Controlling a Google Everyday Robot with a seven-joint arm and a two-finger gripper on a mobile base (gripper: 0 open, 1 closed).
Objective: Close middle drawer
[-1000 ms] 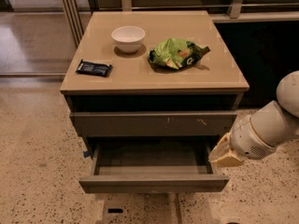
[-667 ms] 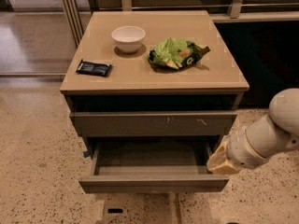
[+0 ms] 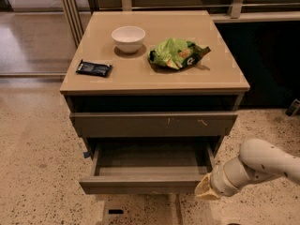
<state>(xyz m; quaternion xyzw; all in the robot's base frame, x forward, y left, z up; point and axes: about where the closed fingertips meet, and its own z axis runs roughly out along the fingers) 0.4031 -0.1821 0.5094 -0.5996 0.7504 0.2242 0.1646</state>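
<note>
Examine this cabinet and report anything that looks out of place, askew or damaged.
The middle drawer stands pulled well out; the drawer front above it bears pale scratch marks towards its right. A crumpled green bag lies on top. The end effector is at the open drawer's front right corner.

The gripper (image 3: 205,190), matt pale yellow on a smooth white plastic arm (image 3: 262,162), sat at the right front corner of the middle drawer (image 3: 140,185), whose front looked matt grey-brown. The cabinet top (image 3: 154,76) was smooth tan laminate with a soft sheen, carrying a glossy white bowl (image 3: 128,38), a crinkled shiny green bag (image 3: 177,53) and a dark glossy wrapper (image 3: 94,68). The floor (image 3: 33,163) was speckled, polished stone.
</note>
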